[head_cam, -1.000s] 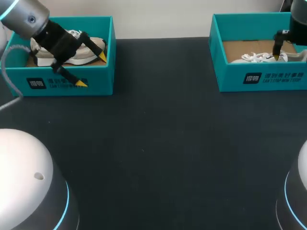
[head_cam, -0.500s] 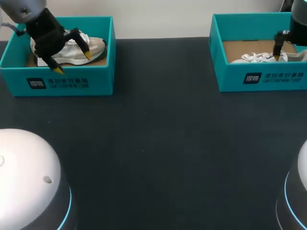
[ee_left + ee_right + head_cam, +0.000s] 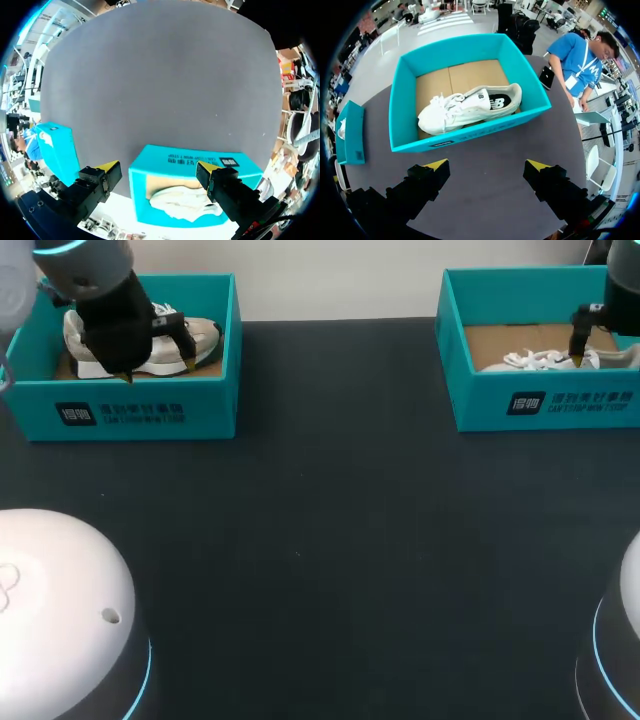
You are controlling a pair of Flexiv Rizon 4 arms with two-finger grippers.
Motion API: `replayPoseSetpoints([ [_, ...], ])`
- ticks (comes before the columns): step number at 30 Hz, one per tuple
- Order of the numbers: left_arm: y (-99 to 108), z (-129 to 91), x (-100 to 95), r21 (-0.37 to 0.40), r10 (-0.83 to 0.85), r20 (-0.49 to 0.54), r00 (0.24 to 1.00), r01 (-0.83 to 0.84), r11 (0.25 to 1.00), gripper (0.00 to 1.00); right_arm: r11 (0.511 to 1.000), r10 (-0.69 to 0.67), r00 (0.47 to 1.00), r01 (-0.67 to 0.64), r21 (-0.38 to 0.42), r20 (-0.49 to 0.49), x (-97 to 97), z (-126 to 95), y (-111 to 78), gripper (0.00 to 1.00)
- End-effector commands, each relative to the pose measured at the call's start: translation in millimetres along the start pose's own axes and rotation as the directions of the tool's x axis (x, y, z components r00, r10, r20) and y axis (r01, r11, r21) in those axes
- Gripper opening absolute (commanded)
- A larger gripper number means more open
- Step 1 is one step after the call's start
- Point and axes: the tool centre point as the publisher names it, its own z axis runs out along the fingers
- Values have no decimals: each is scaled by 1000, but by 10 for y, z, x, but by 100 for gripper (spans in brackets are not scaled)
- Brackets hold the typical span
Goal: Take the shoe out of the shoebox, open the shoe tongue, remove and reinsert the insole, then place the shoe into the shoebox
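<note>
Two teal shoeboxes stand at the table's far corners. The left shoebox [image 3: 130,412] [image 3: 175,159] holds a grey-and-white shoe [image 3: 205,337] [image 3: 182,202]. My left gripper [image 3: 157,370] [image 3: 157,166] hangs open high at this box's front side, its fingertips well clear of the shoe. The right shoebox [image 3: 560,400] [image 3: 465,136] holds a white shoe [image 3: 535,360] [image 3: 465,107] lying on its side on brown cardboard. My right gripper [image 3: 487,164] is open and empty, above the table just in front of that box; in the head view only one of its fingers [image 3: 577,340] shows.
Dark table surface [image 3: 330,540] stretches between the two boxes and toward the near edge. The left shoebox [image 3: 350,135] shows off to the side in the right wrist view, and the right shoebox [image 3: 57,150] in the left wrist view.
My left arm has swung to the left, still near the left box's front side. The right arm has not moved.
</note>
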Motion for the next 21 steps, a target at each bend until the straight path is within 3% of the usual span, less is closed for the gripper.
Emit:
replayPoseSetpoints([
  [1,300,48,198,-36,-2,-31,1000,1,999,100,1000,1,1000,-1,-2,-1,-1,5,-6,100],
  [10,832,151,696,-86,-5,-145,989,-8,996,100,1000,1,1000,-1,-2,-1,-1,5,-6,100],
  [17,1234,266,1069,-125,-45,-170,984,24,992,100,1000,1,1000,-1,-2,-1,-1,5,-6,100],
  [21,1490,325,1275,-107,-29,-182,983,9,994,100,1000,1,1000,-1,-2,-1,-1,5,-6,100],
])
